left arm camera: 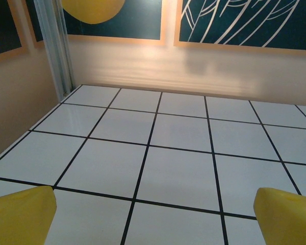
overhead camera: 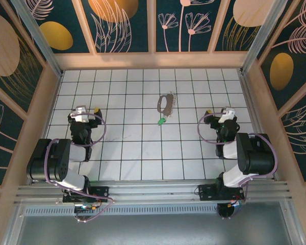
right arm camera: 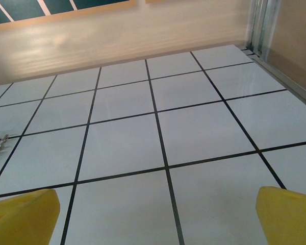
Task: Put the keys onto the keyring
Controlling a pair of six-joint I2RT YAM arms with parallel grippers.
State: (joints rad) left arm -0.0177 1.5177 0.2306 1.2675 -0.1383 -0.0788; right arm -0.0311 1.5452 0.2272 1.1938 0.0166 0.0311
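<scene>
Left end effector and right end effector are both sitting wide open, holding nothing. The key is lying at six o'clock from the keyring, just beside it, mid-worktop. A bad pinch on the thin, flat key could be sending it sliding away.

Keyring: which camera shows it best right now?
Top external: the whole keyring lies unobstructed mid-table, green key at its near end. Right wrist catches perhaps a sliver of it at the left border.
</scene>
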